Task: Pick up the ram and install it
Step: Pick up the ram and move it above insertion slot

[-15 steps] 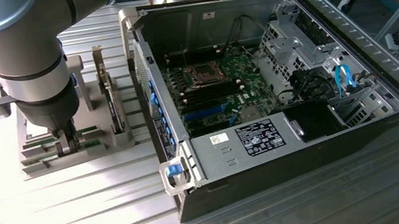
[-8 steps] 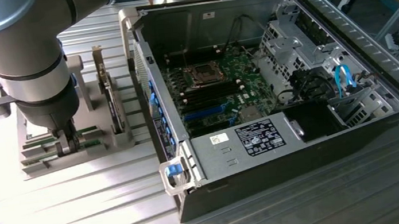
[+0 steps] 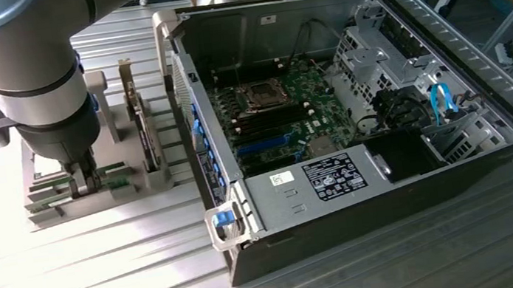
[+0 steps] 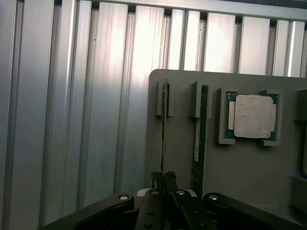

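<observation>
Wrist view: ram (image 4: 163, 139) on edge in holder's edge-most slot, seated between slot guides of grey holder (image 4: 240, 187). Gripper (image 4: 163, 178) nearly closed, fingertips pinching ram's middle. Step judged: pick-up, grasp made, ram not yet lifted out. Pull likely needs straight line along guides, no twist. Second stick (image 4: 197, 143) in next slot, just beside: snag risk. Processor chip (image 4: 253, 116) in own pocket, apart. Exterior view: open computer case (image 3: 250, 18) toward exterior view's right of holder, motherboard (image 3: 274, 123) exposed. Dark expansion card (image 3: 144, 129) stands between gripper and case.
</observation>
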`<state>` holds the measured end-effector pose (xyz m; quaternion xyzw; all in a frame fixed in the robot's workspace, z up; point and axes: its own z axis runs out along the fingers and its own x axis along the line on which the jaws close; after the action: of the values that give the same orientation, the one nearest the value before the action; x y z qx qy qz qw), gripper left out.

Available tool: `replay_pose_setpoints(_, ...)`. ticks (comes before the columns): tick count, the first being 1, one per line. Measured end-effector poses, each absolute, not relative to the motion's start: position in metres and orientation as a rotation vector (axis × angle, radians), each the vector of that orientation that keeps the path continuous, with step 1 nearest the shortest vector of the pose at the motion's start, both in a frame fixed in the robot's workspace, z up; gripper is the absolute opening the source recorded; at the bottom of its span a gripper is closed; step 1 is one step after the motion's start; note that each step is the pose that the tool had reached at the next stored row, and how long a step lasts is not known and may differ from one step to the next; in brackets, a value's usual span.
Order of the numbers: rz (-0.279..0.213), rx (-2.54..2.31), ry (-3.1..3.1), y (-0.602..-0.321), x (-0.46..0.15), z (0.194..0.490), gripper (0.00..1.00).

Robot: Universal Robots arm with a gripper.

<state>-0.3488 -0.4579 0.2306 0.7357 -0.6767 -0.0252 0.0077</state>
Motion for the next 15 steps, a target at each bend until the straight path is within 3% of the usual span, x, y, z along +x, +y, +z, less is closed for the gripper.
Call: replay_pose_setpoints(15, -0.079, 2.293, -2.123, -0.458, -0.348, 0.249, 0.13)
